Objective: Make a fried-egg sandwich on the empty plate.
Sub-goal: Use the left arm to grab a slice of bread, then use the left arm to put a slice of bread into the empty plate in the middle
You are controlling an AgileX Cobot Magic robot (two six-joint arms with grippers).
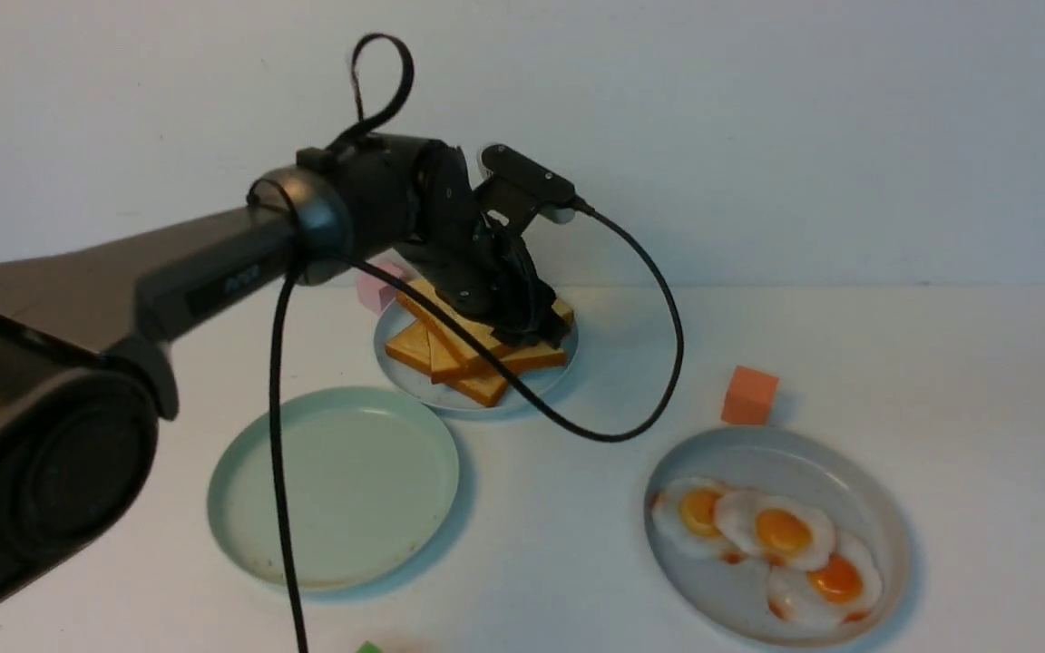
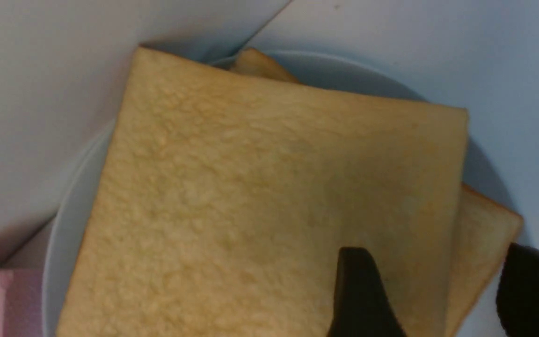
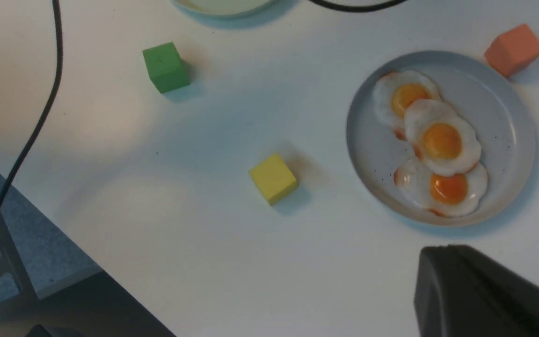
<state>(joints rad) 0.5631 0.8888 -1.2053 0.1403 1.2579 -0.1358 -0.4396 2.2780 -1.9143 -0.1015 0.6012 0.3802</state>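
The empty plate (image 1: 241, 508), pale mint green, lies at the front left with nothing on it. No fried-egg sandwich is in view. Behind the empty plate, several toast slices (image 1: 450, 349) are piled on a small pale blue plate (image 1: 414, 381). My left gripper (image 1: 545, 326) hangs over that pile, open. In the left wrist view, one finger (image 2: 356, 281) is above the top toast (image 2: 260, 187) and the other is past its edge, with my left gripper (image 2: 433, 262) straddling that edge. Three fried eggs (image 1: 781, 531) lie on a grey-blue plate (image 1: 881, 503). My right gripper (image 3: 438, 255) is shut and empty beside that plate (image 3: 508, 117).
A pink cube (image 1: 377, 286) sits behind the toast plate. An orange cube (image 1: 749, 396) sits behind the egg plate. A green cube (image 3: 164, 67) and a yellow cube (image 3: 273, 179) lie near the table's front edge (image 3: 87, 262). The left arm's cable (image 1: 649, 381) loops low beside the toast plate.
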